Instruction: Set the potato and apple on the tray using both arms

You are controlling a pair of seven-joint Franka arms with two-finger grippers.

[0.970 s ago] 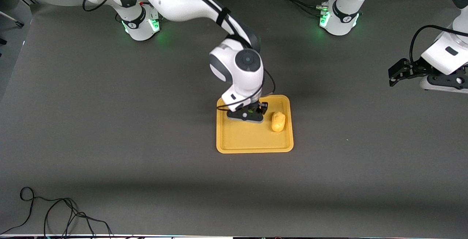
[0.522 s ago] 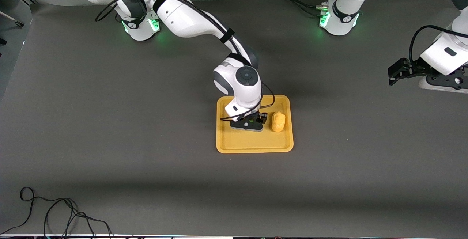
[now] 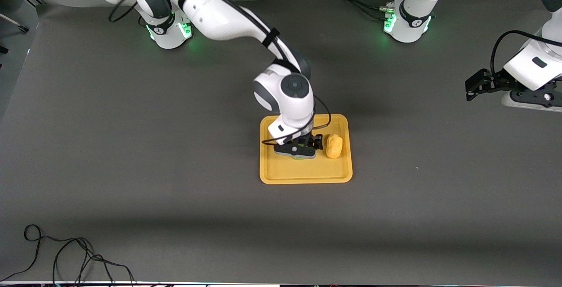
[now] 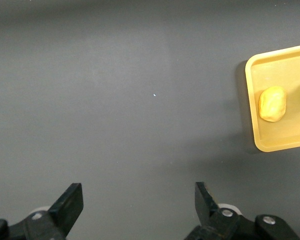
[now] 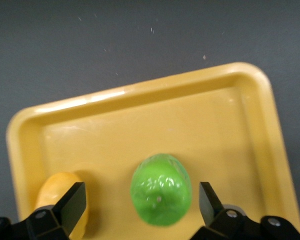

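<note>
The right tool [image 3: 298,152] is low over the tray [image 3: 281,173], its fingers spread apart on either side of the apple [image 5: 160,189], which rests on the tray floor. The potato [image 3: 334,145] lies on the tray just beside it, toward the left arm's end. The left tool [image 3: 475,87] waits over bare desk [image 3: 131,146], fingers apart and holding nothing.
</note>
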